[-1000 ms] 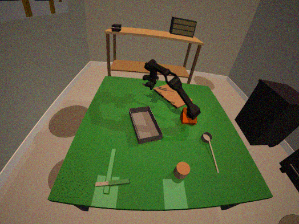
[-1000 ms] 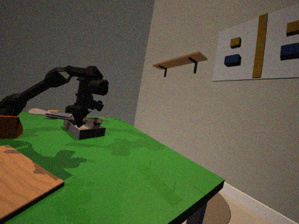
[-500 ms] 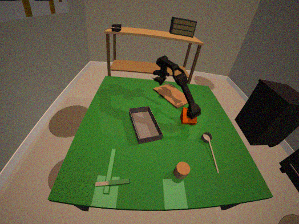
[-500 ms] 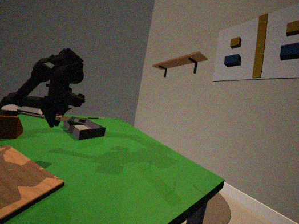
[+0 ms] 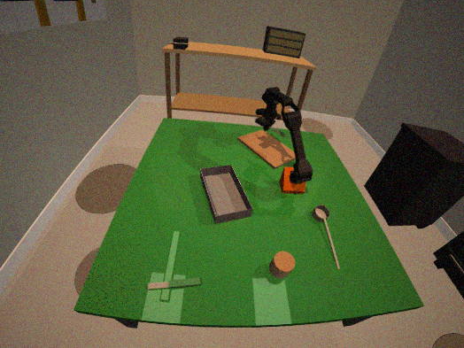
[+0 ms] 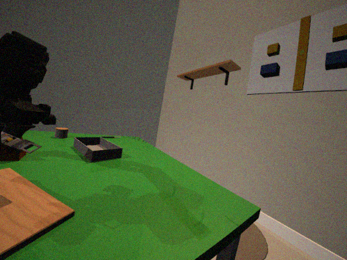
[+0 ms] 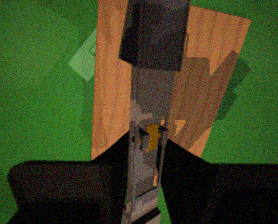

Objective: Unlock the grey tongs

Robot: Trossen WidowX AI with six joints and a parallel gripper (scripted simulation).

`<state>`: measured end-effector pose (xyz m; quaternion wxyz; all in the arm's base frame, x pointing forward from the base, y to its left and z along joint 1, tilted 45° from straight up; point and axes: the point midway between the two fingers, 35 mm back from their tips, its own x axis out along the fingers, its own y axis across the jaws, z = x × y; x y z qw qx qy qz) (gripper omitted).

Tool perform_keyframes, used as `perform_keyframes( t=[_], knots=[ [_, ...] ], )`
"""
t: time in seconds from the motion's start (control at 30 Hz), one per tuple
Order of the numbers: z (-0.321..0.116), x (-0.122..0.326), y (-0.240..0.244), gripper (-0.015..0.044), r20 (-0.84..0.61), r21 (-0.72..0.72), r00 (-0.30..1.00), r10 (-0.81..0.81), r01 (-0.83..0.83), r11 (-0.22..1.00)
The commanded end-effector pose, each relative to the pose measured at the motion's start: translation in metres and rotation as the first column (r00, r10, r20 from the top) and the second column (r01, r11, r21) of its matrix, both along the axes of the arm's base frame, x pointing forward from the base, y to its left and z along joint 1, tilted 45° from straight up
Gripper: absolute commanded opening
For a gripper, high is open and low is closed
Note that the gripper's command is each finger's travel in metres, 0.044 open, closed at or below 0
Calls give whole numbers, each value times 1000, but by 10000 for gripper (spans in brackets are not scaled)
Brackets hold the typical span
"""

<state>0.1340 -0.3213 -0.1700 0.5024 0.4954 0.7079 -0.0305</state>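
My gripper (image 5: 264, 119) (image 7: 142, 135) is shut on the grey tongs (image 7: 152, 95) (image 6: 20, 143) and holds them above the wooden board (image 5: 252, 140) (image 6: 33, 207) (image 7: 112, 75). In the wrist view the tongs run lengthwise between the fingers, with a dark block at the far end and a yellow piece near the fingers. In the exterior view their visible end slants downward to the right. The arm hides most of them in the top view. I cannot tell whether they are locked. The roasting tin (image 5: 234, 215) (image 6: 106, 154) stands empty.
A ladle-like pan (image 5: 320, 213) with a long handle lies right of the tin. A cork-topped cylinder (image 5: 282, 264) (image 6: 61, 133) stands toward the front. A knife-like piece (image 5: 174, 283) lies front left. The arm's orange base (image 5: 293, 181) is near the board.
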Motion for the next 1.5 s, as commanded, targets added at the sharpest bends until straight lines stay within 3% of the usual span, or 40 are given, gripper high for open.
perform_keyframes(
  t=[0.0,0.43,1.47],
  knots=[
    [-7,-28,-3,-150,-46,4,998,-45,45,999],
    [-13,-44,-6,-150,-52,-25,994,-98,97,995],
    [-4,-49,-42,-150,252,-372,914,-318,395,840]
  ],
)
